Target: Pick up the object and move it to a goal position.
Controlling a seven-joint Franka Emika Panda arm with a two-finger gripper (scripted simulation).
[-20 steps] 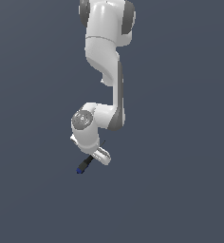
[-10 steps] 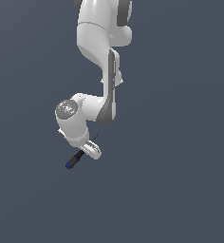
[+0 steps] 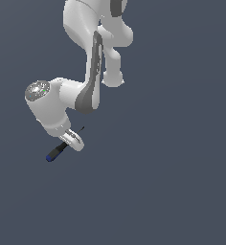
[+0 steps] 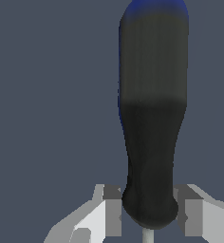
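The object (image 3: 57, 150) is a slim screwdriver-like tool with a black handle and a blue end cap. It sticks out toward the exterior view's lower left from my gripper (image 3: 71, 139), with its thin dark shaft poking out the other side. In the wrist view the black handle (image 4: 153, 123) fills the picture, its base sitting between the grey finger pads (image 4: 113, 216), and the blue cap (image 4: 154, 8) shows at its far end. The gripper (image 4: 149, 218) is shut on the tool.
The white arm (image 3: 93, 62) reaches down from the top of the exterior view. Around it there is only a uniform dark grey background, with no visible table edge or other objects.
The arm's wrist and gripper have moved toward the exterior view's left and slightly upward, carrying the tool along in the same grip.
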